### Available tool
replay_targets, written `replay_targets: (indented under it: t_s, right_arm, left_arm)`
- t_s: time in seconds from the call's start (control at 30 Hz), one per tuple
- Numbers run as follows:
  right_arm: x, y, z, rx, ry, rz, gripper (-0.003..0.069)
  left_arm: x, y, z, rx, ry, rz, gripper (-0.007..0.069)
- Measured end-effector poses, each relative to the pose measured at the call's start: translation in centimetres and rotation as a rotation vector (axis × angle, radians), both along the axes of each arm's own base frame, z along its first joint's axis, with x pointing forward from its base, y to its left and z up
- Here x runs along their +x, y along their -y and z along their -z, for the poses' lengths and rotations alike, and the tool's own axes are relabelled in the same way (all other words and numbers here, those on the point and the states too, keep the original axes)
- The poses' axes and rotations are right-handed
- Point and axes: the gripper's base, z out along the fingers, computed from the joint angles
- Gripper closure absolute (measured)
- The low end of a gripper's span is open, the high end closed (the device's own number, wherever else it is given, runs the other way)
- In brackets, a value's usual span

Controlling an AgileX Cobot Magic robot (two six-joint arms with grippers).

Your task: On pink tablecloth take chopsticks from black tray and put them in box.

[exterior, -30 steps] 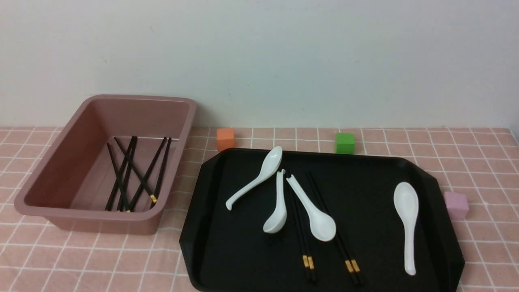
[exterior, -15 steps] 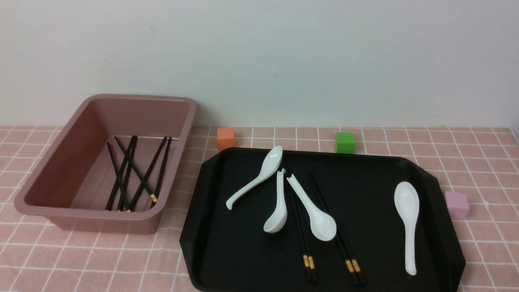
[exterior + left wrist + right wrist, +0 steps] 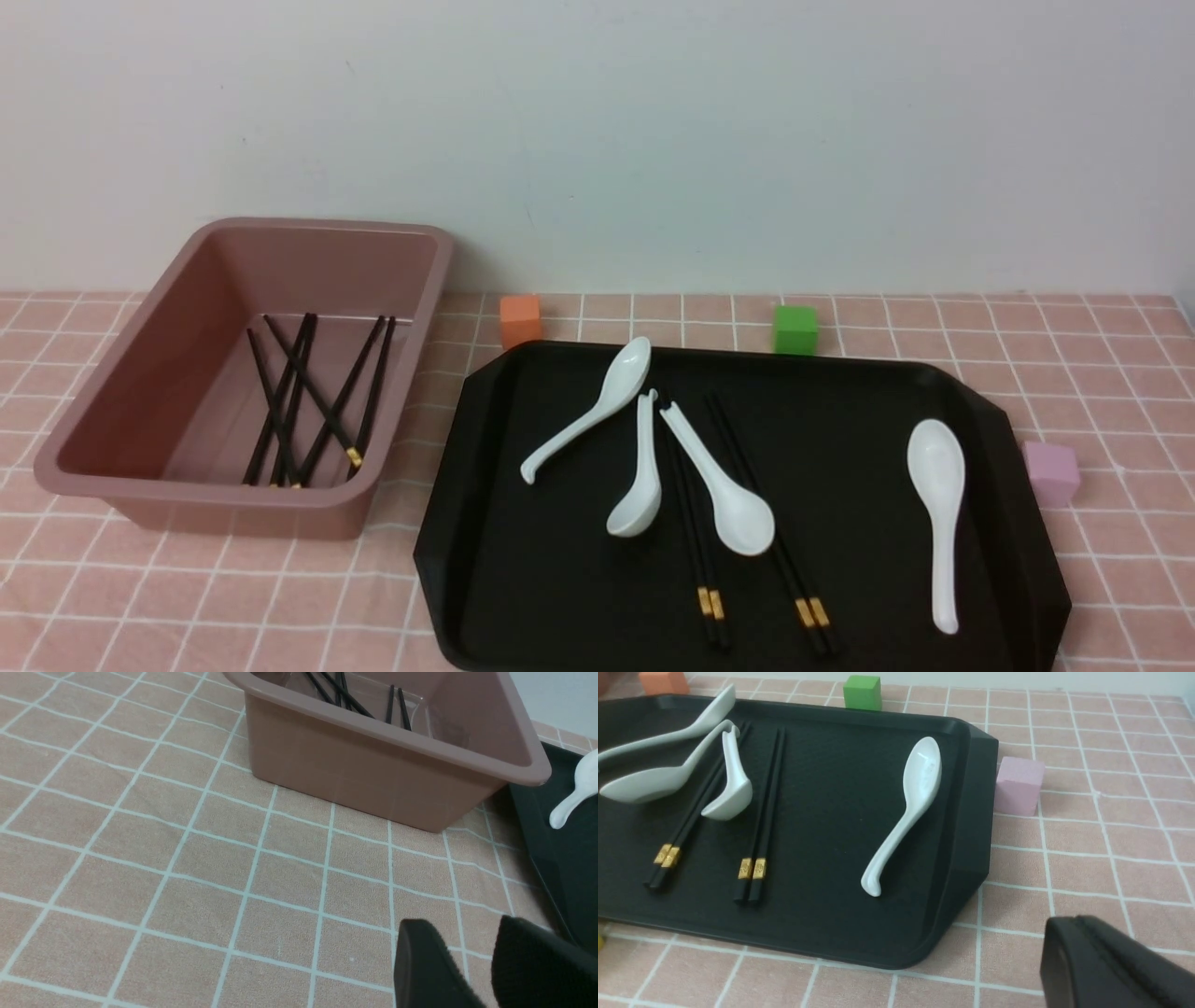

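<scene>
The black tray (image 3: 840, 448) lies on the pink tablecloth (image 3: 187, 597) at centre right. Two pairs of black chopsticks lie in it, one pair (image 3: 695, 532) under white spoons, the other (image 3: 784, 560) beside it. The right wrist view shows both pairs (image 3: 691, 816) (image 3: 763, 812) on the tray (image 3: 831, 812). The box (image 3: 233, 490) stands to the left and holds several chopsticks (image 3: 308, 401). My left gripper (image 3: 467, 926) is open and empty above the cloth, near the box (image 3: 355, 770) and the tray's corner (image 3: 560, 858). My right gripper (image 3: 1078, 924) is shut and empty, off the tray's near right corner. Neither gripper shows in the front view.
Several white spoons lie in the tray, one alone at the right (image 3: 938, 513), others (image 3: 644, 467) over the chopsticks. An orange cube (image 3: 520, 320) and a green cube (image 3: 794, 329) sit behind the tray. A pink cube (image 3: 1050, 471) sits by its right edge. A white wall stands behind.
</scene>
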Motion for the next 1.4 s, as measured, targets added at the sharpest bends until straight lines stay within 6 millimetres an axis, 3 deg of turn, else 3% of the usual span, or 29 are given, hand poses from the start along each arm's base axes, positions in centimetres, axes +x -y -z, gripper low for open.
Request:
replay_targets:
  t_s: [1.4]
  right_arm:
    - [-0.04,-0.17,0.02,-0.054,0.001,-0.036,0.0659]
  left_arm:
    - [0.0,0.0,0.0,-0.001,0.0,0.0,0.0386]
